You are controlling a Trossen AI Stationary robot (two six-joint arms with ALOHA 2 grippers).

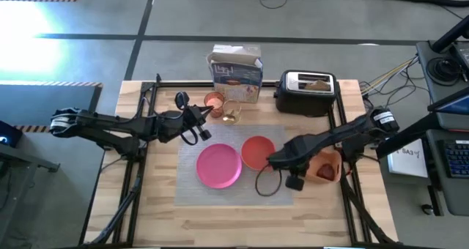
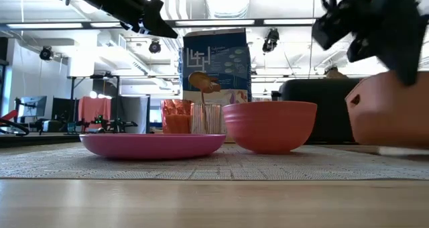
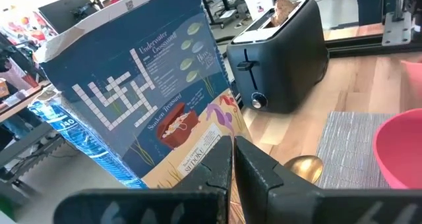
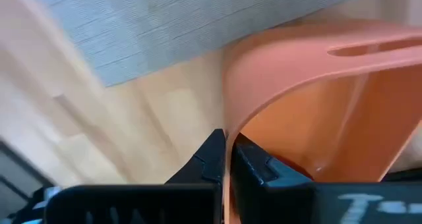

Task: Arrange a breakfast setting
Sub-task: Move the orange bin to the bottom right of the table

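Left arm reaches from table's left edge toward centre, stretched nearly level, wrist at far-left part of table. Left gripper points right and far, fingers pressed close with thin slit between them, held above table surface. Right arm comes from right edge, angled down toward near centre. Right gripper low, near right side, fingers pinched tight on thin orange wall.
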